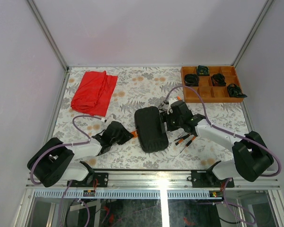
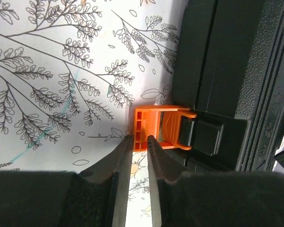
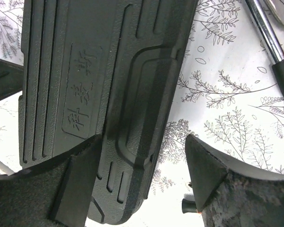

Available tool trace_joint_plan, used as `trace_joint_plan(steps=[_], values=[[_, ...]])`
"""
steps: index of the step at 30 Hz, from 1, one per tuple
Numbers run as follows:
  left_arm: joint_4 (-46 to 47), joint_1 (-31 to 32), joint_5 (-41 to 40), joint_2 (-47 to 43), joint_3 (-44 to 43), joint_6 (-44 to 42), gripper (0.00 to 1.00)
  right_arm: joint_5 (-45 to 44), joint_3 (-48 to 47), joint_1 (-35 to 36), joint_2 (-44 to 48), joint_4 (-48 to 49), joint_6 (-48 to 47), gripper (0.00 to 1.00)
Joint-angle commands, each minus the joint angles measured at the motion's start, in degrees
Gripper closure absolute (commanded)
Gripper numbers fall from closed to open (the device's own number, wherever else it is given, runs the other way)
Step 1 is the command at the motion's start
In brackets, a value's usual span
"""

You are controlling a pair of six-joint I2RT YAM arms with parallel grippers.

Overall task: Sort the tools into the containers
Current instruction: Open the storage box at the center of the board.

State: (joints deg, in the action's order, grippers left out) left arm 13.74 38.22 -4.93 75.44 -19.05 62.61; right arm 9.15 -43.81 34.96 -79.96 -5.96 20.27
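Observation:
The container, a black tool case (image 1: 151, 128), lies closed in the middle of the table. Its orange latch (image 2: 161, 127) sticks out on the left side. My left gripper (image 2: 140, 138) has its jaws nearly together, pinching the latch's outer bar between the tips. My right gripper (image 3: 143, 138) stands open at the case's (image 3: 109, 71) right edge, one finger above the lid and one above the table. Several thin screwdrivers (image 1: 184, 139) lie just right of the case. A silver-shafted tool (image 3: 265, 28) with a black handle lies beside the right gripper.
A red cloth (image 1: 93, 91) lies at the back left. An orange-brown wooden tray (image 1: 206, 93) with black coiled bundles stands at the back right. The table has a floral cover (image 2: 61, 71).

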Motion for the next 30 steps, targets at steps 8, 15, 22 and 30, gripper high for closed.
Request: trace_joint_plan(steps=[8, 15, 22, 30], values=[[-1.28, 0.37, 0.71, 5.18, 2.33, 0.09, 0.88, -21.57, -8.39, 11.15, 3.12, -7.68, -2.85, 0.0], [1.23, 0.37, 1.62, 5.47, 4.34, 1.68, 0.94, -33.17, -13.73, 22.15, -2.92, -9.97, -3.61, 0.01], [0.72, 0.37, 1.26, 2.65, 6.41, 3.02, 0.95, -41.51, -16.62, 31.64, -10.89, -8.03, -4.65, 0.01], [-0.77, 0.37, 0.55, 0.38, 7.21, 3.0, 0.96, -53.23, -21.32, 37.62, -20.97, -12.29, -6.06, 0.01]])
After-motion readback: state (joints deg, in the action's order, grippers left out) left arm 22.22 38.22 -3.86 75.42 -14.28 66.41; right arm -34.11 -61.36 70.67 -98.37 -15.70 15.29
